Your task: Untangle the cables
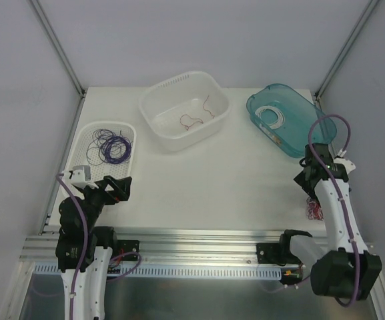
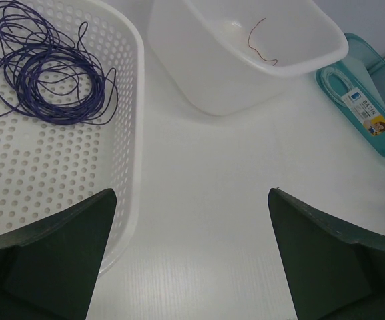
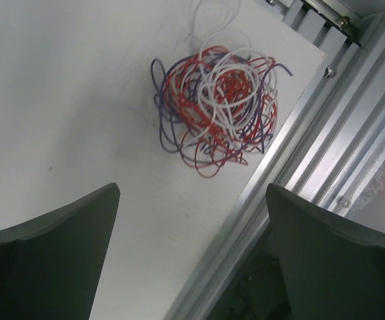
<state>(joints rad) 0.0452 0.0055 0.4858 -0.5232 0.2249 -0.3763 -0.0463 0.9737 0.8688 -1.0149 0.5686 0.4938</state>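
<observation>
Your right gripper (image 3: 192,200): jaws apart, empty; cables (image 3: 215,113) balled upper centre of wrist view, beside rail (image 3: 299,153). Left gripper (image 2: 191,213): jaws apart, empty, near tray (image 2: 131,133).

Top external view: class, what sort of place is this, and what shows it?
Likely a robotics lab workcell: a white table boxed in by plain panels, an aluminium rail carrying two robot arms.

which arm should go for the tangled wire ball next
Right. The right gripper, open, hangs over the tangle; the left gripper is across the table, by the basket.
</observation>
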